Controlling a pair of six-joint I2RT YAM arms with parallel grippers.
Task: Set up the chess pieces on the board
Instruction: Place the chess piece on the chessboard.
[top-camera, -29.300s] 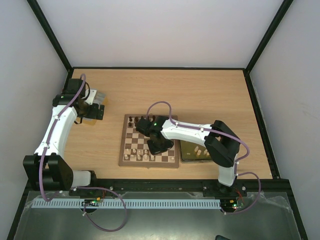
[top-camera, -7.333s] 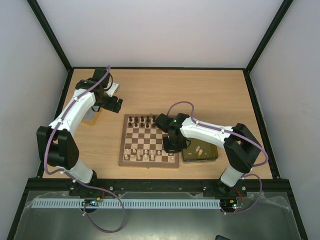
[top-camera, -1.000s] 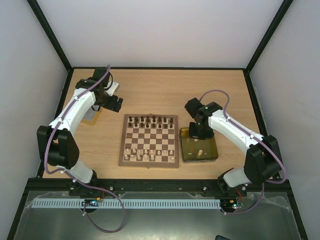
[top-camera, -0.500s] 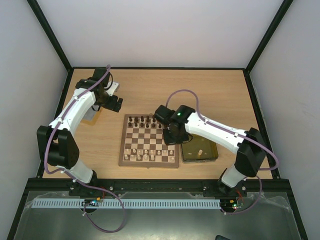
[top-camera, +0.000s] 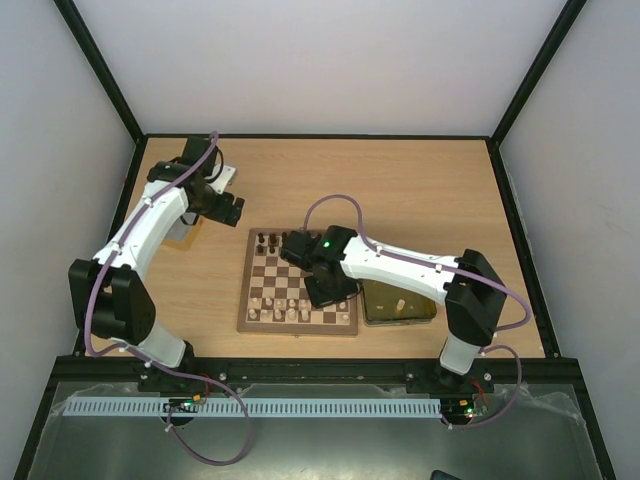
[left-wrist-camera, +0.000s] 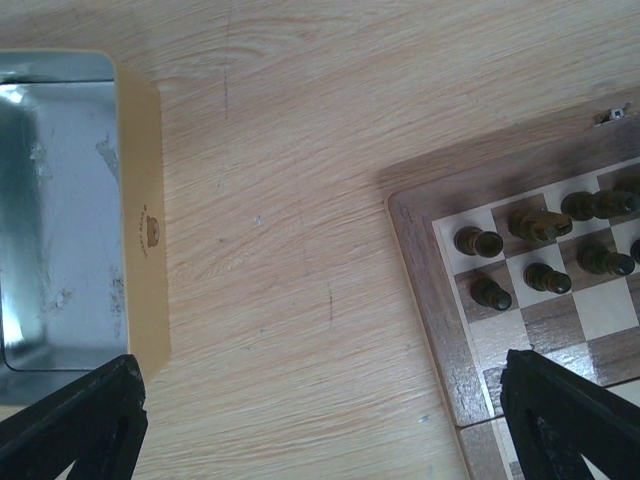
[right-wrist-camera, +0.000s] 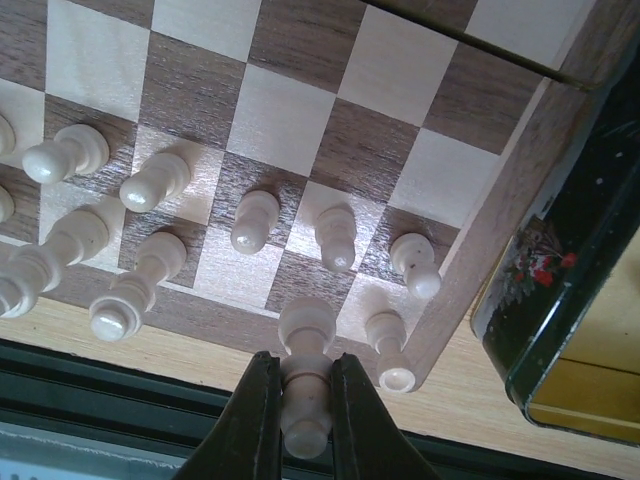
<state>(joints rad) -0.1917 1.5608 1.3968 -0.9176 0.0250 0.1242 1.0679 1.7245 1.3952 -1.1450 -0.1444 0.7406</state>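
The board (top-camera: 290, 272) lies mid-table. Dark pieces (top-camera: 268, 240) stand along its far rows and cream pieces (top-camera: 275, 308) along its near rows. My right gripper (top-camera: 326, 290) hangs over the board's near right part, shut on an upright cream piece (right-wrist-camera: 307, 322), base down above the near edge row beside a cream rook (right-wrist-camera: 392, 350). More cream pieces (right-wrist-camera: 255, 220) stand in front of it. My left gripper (left-wrist-camera: 320, 430) is open over bare table, off the board's far left corner (left-wrist-camera: 420, 215), by dark pieces (left-wrist-camera: 478, 241).
A gold tray (top-camera: 420, 312) sits right of the board with one cream piece (top-camera: 398, 303) in it; its dark outer wall (right-wrist-camera: 570, 300) shows in the right wrist view. A silver tin (left-wrist-camera: 60, 210) lies left of my left gripper. Black frame rails border the table.
My right arm has swung left from the gold tray to the board's near right part, carrying the cream piece. The left arm has moved right, toward the board.
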